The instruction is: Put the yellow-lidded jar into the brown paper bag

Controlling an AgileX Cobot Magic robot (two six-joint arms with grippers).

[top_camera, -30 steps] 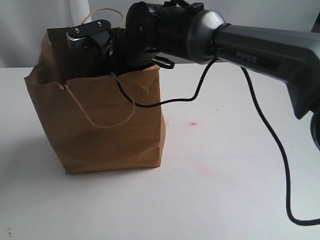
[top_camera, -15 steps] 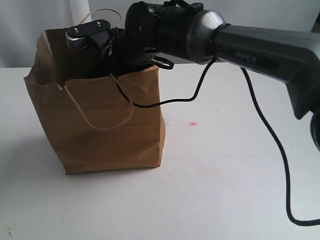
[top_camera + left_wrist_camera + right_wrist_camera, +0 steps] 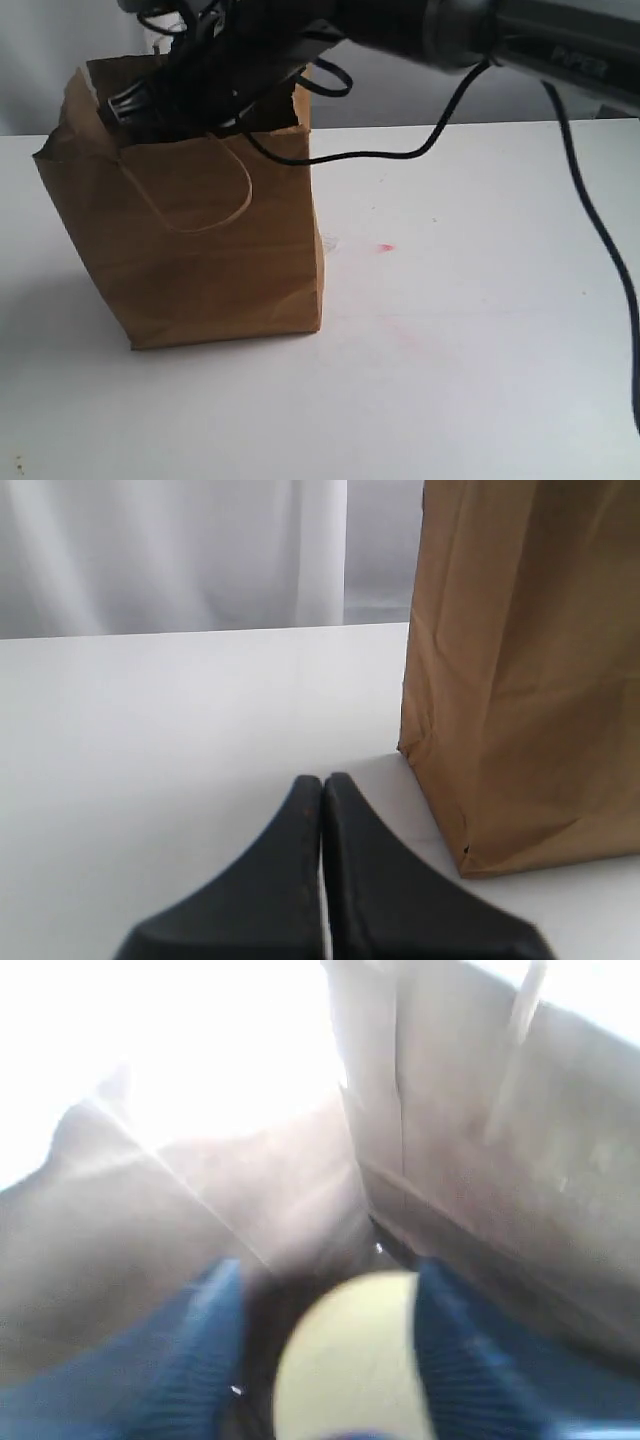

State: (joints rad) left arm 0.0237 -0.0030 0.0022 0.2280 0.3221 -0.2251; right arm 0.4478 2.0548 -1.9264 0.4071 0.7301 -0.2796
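We have placed the yellow-lidded jar (image 3: 345, 1380) inside the brown paper bag (image 3: 200, 250), right fingers (image 3: 470, 1370) clear of its lid, left fingers (image 3: 300, 880) pressed together, empty, beside the bag; next, we think, withdraw.

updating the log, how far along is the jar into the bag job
Nearly done. The right tool is inside the brown paper bag, bag walls around it, the yellow-lidded jar released beyond its fingers. Remaining: withdraw. The left tool rests shut beside the bag.
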